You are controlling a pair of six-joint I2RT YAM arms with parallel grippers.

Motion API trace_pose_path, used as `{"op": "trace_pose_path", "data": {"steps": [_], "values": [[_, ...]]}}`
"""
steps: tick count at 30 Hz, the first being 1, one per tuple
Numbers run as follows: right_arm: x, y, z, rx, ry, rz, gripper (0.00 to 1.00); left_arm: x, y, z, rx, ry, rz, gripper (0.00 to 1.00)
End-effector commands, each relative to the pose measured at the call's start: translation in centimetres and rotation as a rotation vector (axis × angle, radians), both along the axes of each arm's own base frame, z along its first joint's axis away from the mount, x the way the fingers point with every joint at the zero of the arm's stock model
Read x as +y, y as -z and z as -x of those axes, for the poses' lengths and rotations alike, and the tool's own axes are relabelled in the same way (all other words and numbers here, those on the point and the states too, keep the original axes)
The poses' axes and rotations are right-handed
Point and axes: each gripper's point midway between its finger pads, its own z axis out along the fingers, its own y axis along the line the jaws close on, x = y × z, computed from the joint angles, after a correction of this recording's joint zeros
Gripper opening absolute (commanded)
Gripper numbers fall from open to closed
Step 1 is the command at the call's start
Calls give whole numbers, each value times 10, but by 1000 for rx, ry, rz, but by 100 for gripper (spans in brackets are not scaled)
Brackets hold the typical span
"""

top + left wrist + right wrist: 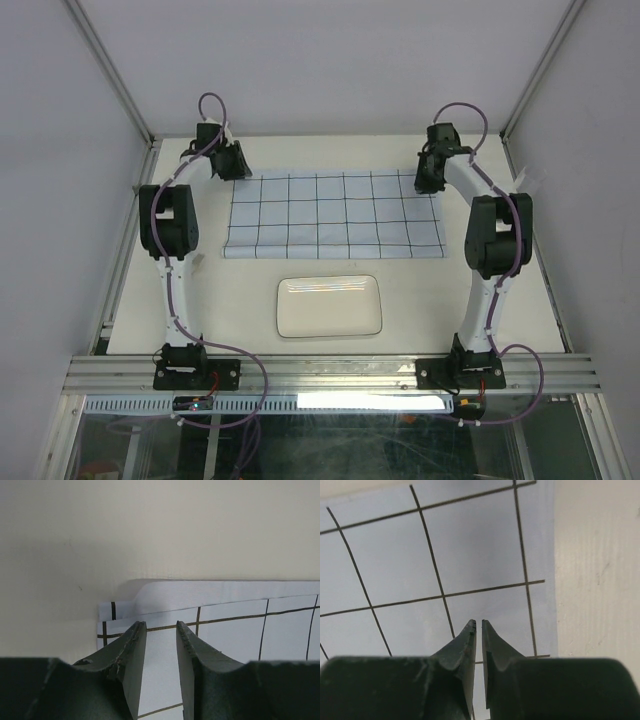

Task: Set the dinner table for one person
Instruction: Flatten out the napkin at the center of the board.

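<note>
A pale-blue cloth with dark grid lines (335, 215) lies spread across the far half of the cream dinner table (420, 300). A white rectangular plate (329, 305) rests just in front of it. My left gripper (236, 165) hangs over the cloth's far left corner. In the left wrist view its jaws (160, 624) stand apart with nothing between them, and the cloth (285, 635) has a strip folded over along its far edge. My right gripper (428, 180) is over the far right corner. Its jaws (479, 622) are nearly together above the flat cloth (470, 545).
Aluminium rails (330, 372) run along the near edge, where both arm bases are bolted. White walls close in the far side and both flanks. Bare tabletop (595, 580) shows to the right of the cloth, and more (150, 525) beyond its far edge.
</note>
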Motion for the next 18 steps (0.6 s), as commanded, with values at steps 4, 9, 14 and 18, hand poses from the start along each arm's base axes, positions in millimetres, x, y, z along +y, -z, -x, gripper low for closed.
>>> {"op": "trace_pose_path", "data": {"steps": [4, 9, 14, 18], "values": [[-47, -31, -60, -159, 74, 39, 13, 13, -85, -24, -160, -33, -11, 34], [-56, -22, -90, -189, 34, -43, 15, 15, -90, -29, -180, -33, -9, 35], [-57, -20, -116, -226, -42, -92, 24, 31, -95, -34, -190, -51, -22, 36], [-56, -22, -130, -255, -79, -99, 31, 42, -90, -34, -176, -64, -16, 36]]}}
